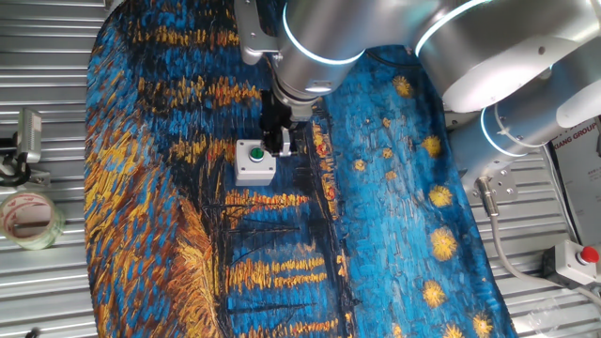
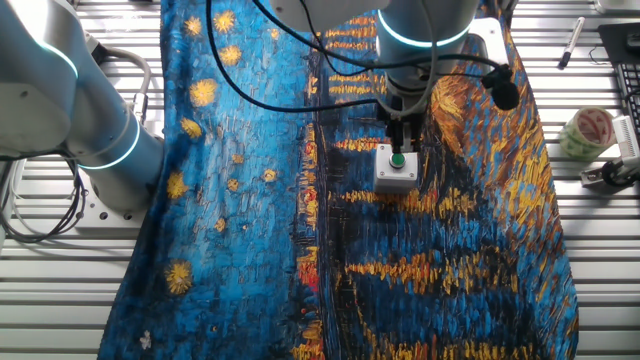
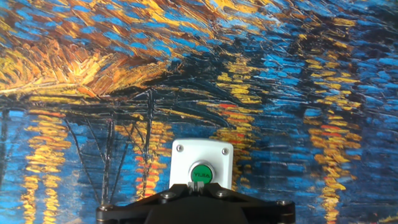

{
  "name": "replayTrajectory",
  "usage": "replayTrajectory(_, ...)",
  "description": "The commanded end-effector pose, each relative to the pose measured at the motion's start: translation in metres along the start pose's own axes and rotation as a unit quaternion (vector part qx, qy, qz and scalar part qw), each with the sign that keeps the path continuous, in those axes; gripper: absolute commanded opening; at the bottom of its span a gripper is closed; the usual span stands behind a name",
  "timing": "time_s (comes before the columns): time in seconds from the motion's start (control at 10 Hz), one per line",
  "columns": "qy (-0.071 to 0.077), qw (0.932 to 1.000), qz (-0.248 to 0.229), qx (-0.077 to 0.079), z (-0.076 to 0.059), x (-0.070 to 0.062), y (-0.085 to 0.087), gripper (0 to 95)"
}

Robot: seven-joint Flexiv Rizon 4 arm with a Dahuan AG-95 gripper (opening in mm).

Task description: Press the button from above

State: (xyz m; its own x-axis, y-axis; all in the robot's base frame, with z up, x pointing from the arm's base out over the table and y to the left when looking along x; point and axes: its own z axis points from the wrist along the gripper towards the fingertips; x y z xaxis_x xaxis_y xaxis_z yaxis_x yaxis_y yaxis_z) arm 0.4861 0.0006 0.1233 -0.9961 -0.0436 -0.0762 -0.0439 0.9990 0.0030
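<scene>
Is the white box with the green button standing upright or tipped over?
Upright: the white box sits flat on the cloth, its green button facing up.

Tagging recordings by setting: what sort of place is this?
Probably a robotics lab bench: a slatted metal table under a painted cloth, a robot arm and tape lying about.

Hand view: pincer (image 3: pixel 198 186) fingertips can't be made out, hidden behind the black mount at the bottom edge; white box (image 3: pixel 201 163) lower part covered by that mount. Button (image 3: pixel 201 173) has lettering, too small to read. One fixed view: arm (image 1: pixel 324 42) cut off by top edge and blocks cloth behind; fingertip gap not resolvable. Tape roll (image 1: pixel 28 219) cut by left edge; red button on grey box (image 1: pixel 580 261) cut by right edge. Other fixed view: arm base (image 2: pixel 70 90) cut top-left; counter (image 2: pixel 600 300) mostly under the cloth (image 2: pixel 250 230).
</scene>
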Motion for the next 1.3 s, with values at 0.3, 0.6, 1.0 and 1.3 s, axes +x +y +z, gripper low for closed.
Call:
replayTrajectory(0.3,0.0,1.0,0.001,0.001,0.003,0.0,-0.001,0.0)
replayTrajectory(0.6,-0.004,1.0,-0.002,0.001,0.009,0.0,-0.002,0.0)
replayTrajectory(1.0,-0.007,1.0,-0.002,0.002,0.013,0.001,-0.002,0.0)
replayTrajectory(1.3,-0.008,1.0,-0.004,0.002,0.016,0.001,-0.002,0.0)
